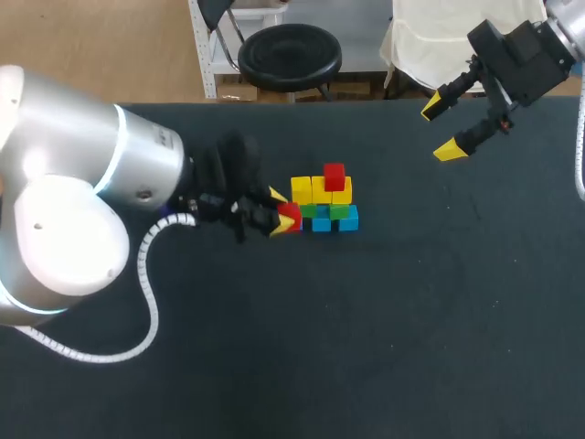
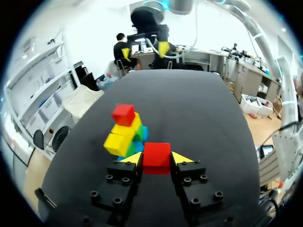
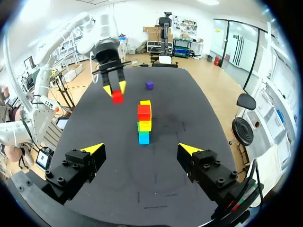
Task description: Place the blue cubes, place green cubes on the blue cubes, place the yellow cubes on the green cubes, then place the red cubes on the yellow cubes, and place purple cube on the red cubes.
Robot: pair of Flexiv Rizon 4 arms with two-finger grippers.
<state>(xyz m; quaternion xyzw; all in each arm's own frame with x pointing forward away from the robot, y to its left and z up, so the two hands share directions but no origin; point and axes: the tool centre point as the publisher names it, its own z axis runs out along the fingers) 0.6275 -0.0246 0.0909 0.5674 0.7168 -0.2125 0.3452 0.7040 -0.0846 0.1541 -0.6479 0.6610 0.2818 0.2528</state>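
Left gripper (image 1: 279, 212) clamped on a red cube (image 2: 156, 158), just left of the cube stack (image 1: 327, 207). Likely bound for the yellow tier (image 1: 306, 190) beside the top red cube (image 1: 335, 176). Right gripper (image 1: 440, 129) wide open, empty, far right, out of the way.

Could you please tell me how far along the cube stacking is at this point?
Done: blue cubes, green cubes and yellow cubes are stacked, with one red cube on top. In hand: the left gripper is shut on a second red cube beside the stack; the right gripper is open and empty. Left: placing that cube, then the purple cube, lying apart on the table.
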